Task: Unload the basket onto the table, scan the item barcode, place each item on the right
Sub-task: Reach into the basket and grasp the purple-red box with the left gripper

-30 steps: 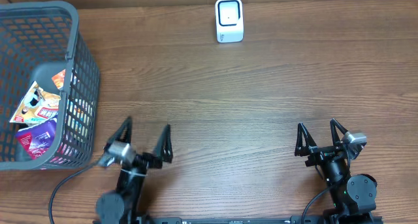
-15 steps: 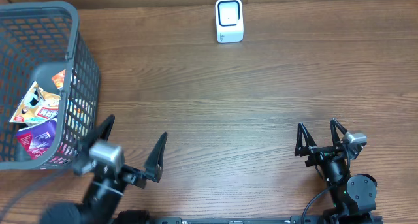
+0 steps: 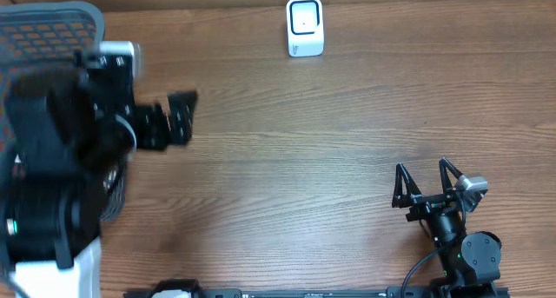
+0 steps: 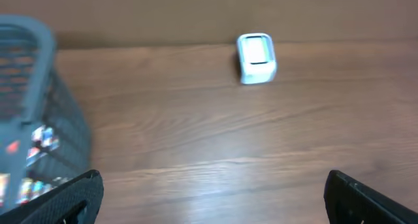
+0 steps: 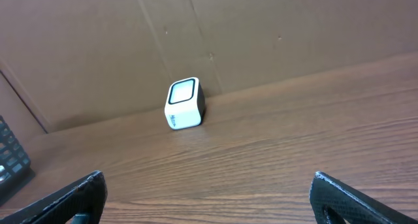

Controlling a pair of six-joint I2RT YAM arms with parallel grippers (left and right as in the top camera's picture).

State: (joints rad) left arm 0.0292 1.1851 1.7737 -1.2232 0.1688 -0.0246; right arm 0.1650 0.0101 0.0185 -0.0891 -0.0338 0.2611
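Packets inside the grey mesh basket at the table's left end, seen only through the wall mesh from the left wrist view. Blurred patches of white, red and orange, low in the basket; no barcode legible. From overhead almost wholly hidden under the left arm, with only the basket's far rim and a strip of mesh showing, orange glinting through it.

Scanner upright at the far edge of the table, roughly central, well apart from the basket. Small white box, pale window with a dark rim on its face.

Left gripper spread wide and empty, black fingertips at the two bottom corners of its own view, bare wood between them. High above the table and close to the overhead lens, blurred there, just right of the basket, facing the far edge with basket and scanner both in sight. Right gripper likewise wide and empty, low over the near right part of the table, fingers pointing toward the scanner and well short of it.

Table of brown wood grain, grain running left to right, bare across the middle between scanner and grippers. Plain brown board wall rising directly behind the scanner, crossed by a few slanting seams.
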